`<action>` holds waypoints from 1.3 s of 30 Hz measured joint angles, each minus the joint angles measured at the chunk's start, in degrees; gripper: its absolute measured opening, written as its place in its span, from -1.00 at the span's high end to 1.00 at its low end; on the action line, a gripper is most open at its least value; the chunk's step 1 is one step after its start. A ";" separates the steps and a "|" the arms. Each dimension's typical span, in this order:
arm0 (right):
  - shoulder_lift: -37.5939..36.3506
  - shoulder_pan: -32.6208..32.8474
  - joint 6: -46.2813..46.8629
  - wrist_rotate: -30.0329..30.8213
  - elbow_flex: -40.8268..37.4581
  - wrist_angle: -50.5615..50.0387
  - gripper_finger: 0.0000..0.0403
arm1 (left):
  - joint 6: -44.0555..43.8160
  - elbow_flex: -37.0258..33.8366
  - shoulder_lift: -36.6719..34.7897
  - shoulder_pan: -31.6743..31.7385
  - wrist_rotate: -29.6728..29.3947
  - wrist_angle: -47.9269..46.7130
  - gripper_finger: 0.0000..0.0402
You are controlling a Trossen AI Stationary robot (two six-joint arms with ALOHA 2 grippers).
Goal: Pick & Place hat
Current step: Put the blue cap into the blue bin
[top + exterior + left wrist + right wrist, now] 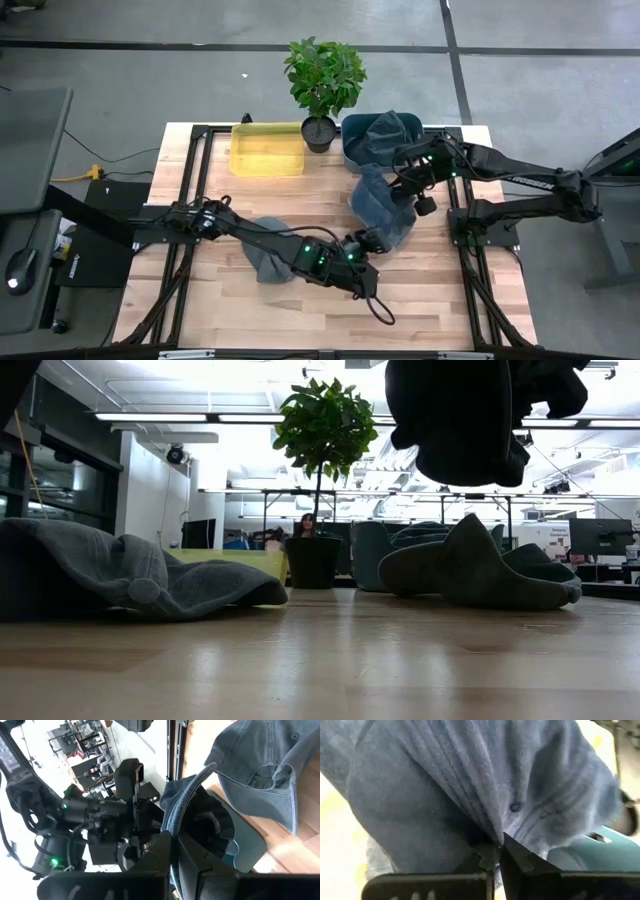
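Note:
A blue-grey hat (395, 225) hangs above the table's middle right, between my two grippers; the low view shows it as a dark mass (460, 420) high over the wood. My left gripper (175, 851) is shut on its brim. My right gripper (498, 849) is shut on its crown. A second blue-grey hat (470, 570) lies on the table beneath them, also seen in the left wrist view (265, 770). A grey hat (268, 260) lies crumpled on the table near the left arm. Another hat (392, 130) lies in the teal bin (350, 135). My left gripper pinches the curved edge of the hat's brim (172, 822) between its two fingers, coming at it from the table's left and slanting slightly down. The hat is lifted clear of the table. My right gripper pinches a gathered fold of the crown cloth (492, 832) at its fingertips, just below an eyelet (515, 807). It comes from the table's right, slanting down. The cloth draws into creases toward the fingers.
A yellow bin (268, 148) and a potted plant (322, 85) stand at the far edge beside the teal bin. A black cable loop (380, 310) lies near the front. Bare wood lies at the near left and near right.

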 joint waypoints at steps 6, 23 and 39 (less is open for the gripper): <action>-3.82 -1.15 1.61 2.68 0.01 0.07 0.98 | -1.14 0.00 0.00 0.02 -0.97 -0.11 0.96; -6.22 -1.30 3.05 5.48 7.30 -9.06 1.00 | -13.06 0.00 0.00 -0.15 -6.17 12.23 0.63; -6.22 -1.26 11.53 19.79 7.30 -10.22 1.00 | -60.72 -0.02 -0.44 0.38 -32.57 20.63 0.29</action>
